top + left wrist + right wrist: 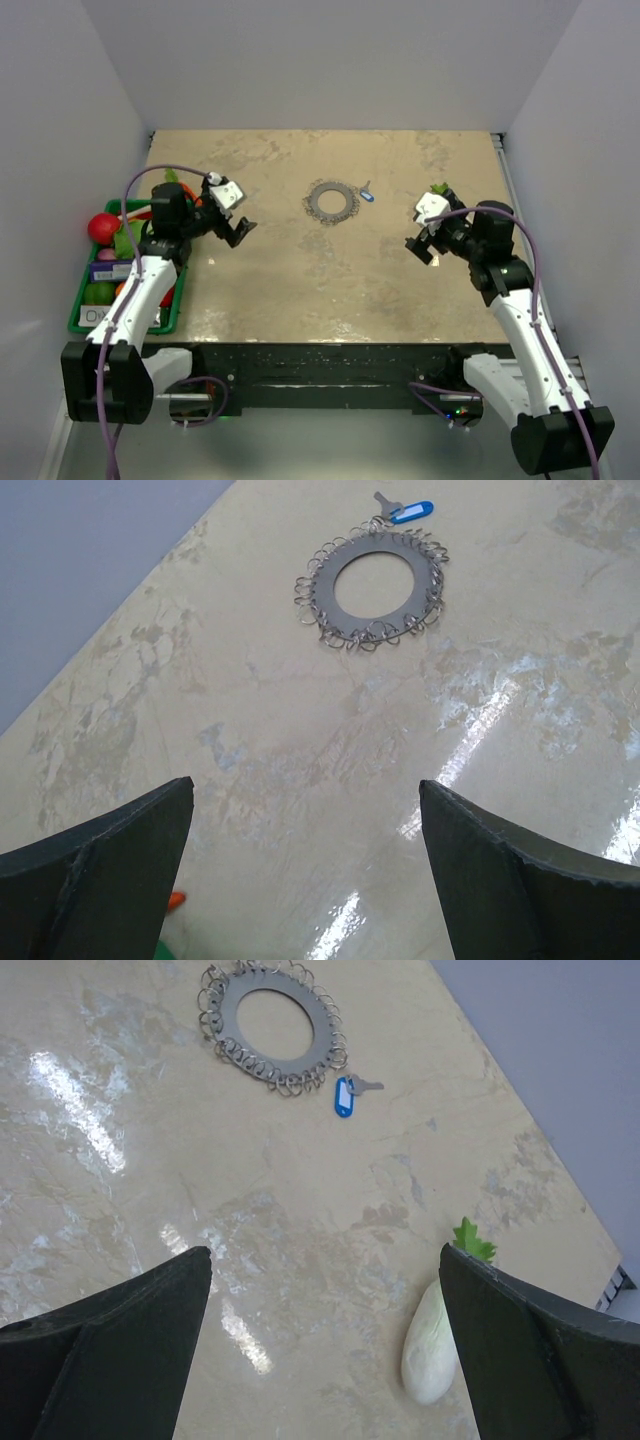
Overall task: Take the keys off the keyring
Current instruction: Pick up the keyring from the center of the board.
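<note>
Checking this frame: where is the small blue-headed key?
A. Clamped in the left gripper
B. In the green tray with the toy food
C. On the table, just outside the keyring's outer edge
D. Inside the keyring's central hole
C: the blue-headed key lies flat on the table right at the outer rim of the keyring, not in its hole and not in any grip.

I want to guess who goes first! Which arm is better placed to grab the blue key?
Right, probably. The key sits on the side of the keyring nearest the open right claw.
</note>
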You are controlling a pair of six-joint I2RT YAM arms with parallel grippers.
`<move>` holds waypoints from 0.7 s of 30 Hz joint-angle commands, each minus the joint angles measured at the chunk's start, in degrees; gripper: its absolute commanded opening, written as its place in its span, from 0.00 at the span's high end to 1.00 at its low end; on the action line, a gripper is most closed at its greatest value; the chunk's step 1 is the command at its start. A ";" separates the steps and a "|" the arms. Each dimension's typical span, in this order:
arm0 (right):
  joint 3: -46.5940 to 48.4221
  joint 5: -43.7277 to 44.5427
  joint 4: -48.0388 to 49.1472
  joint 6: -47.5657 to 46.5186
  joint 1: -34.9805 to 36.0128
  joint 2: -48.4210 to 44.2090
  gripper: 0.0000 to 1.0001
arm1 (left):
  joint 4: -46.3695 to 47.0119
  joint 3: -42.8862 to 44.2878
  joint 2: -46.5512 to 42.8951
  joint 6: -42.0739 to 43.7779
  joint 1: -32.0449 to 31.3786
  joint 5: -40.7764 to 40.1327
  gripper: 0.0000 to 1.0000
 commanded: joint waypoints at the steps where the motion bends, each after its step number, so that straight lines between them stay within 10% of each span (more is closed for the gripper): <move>1: 3.06 2.51 -1.78 0.35 -0.17 0.34 0.01 | 2.63 3.91 2.74 -0.95 -3.31 -4.01 0.01; 21: 2.19 4.98 -1.17 3.95 -0.08 1.65 0.01 | 2.63 19.11 28.75 -2.88 -17.29 -13.95 0.01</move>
